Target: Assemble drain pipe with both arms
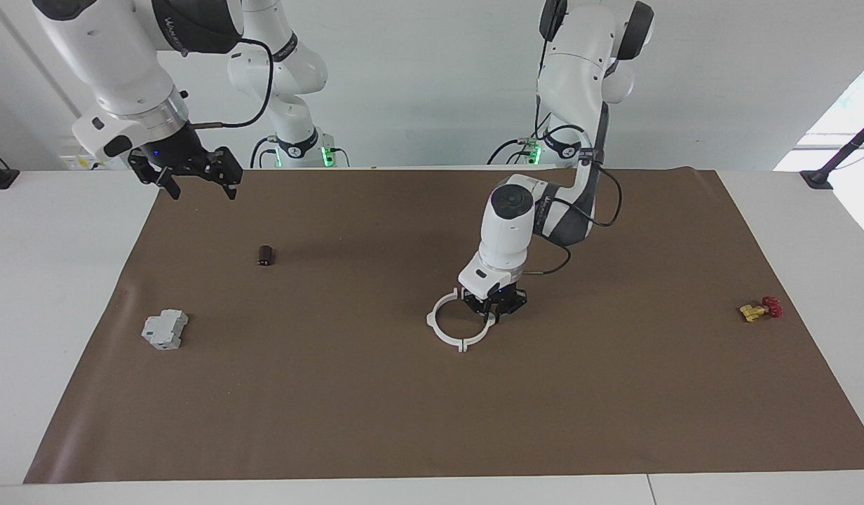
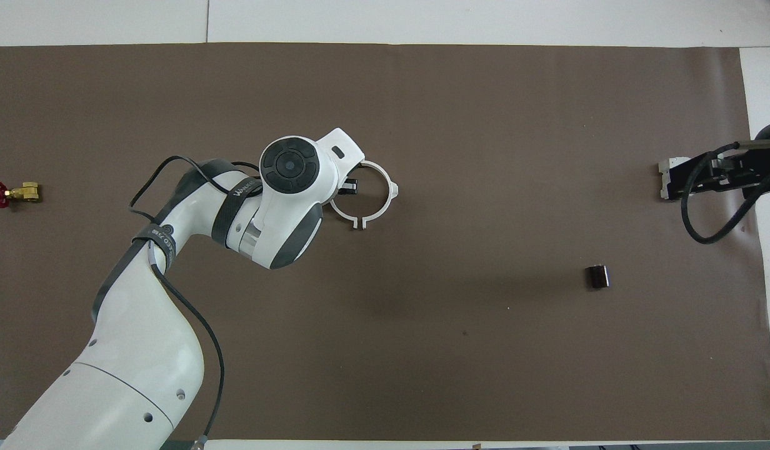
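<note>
Indoors, brown mat (image 1: 404, 407) on white table (image 1: 53, 280), left fingers (image 1: 493, 306) holding drain pipe (image 1: 446, 337)

This is a robotics laboratory. Two large white jointed robot arms with dark grey joint bands (image 1: 572, 91) stand on bases lit by small green lamps at twelve o'clock in the facing view, loose black cables trailing from them. They work over a plain white table (image 1: 60, 294) covered by a broad brown paper mat (image 1: 418, 407), against a bare white wall. Scattered test pieces lie on the mat: a grey boxy plastic block (image 1: 165, 329) at nine o'clock, a small yellow-and-red valve (image 1: 760, 309) at three o'clock, a small dark cylinder (image 1: 265, 255), and a thin white plastic ring (image 1: 453, 330) near the centre.
</note>
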Robot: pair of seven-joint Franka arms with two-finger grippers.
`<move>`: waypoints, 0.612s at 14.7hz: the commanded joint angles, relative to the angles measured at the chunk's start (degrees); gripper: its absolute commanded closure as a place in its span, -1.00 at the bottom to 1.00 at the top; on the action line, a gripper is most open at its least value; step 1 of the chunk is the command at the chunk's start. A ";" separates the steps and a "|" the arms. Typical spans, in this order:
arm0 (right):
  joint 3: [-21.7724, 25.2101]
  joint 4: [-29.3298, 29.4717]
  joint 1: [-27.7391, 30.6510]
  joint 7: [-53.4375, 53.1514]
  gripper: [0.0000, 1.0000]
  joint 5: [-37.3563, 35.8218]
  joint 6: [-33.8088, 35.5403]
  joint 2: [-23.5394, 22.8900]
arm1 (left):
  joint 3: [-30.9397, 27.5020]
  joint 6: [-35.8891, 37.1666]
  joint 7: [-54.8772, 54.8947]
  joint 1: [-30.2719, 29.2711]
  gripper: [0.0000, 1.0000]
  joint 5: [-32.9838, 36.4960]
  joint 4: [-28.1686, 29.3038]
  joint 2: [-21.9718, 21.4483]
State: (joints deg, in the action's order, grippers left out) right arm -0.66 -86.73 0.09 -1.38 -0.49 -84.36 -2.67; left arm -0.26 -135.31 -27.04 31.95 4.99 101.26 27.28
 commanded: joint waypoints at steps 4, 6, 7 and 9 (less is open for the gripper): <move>-0.57 -0.46 0.88 -0.38 -1.00 2.51 -0.19 0.73 | -0.36 -1.71 -0.91 0.74 1.00 0.90 1.04 -0.30; -0.57 -0.46 0.88 -0.38 -1.00 2.51 -0.19 0.74 | -0.36 -2.06 -0.91 0.74 1.00 0.90 1.04 -0.30; -0.57 -0.46 0.88 -0.38 -1.00 2.51 -0.19 0.74 | -0.36 -2.07 -0.91 0.74 1.00 0.98 1.04 -0.30; -0.57 -0.54 0.88 -0.38 -1.00 2.51 -0.19 0.74 | -0.36 -2.06 -0.91 0.66 1.00 0.90 1.04 -0.30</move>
State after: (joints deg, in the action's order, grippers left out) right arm -0.66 -86.73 0.10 -1.38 1.05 -84.36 -2.65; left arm -0.11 -135.75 -27.04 32.07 4.99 101.28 27.28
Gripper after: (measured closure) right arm 0.000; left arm 0.802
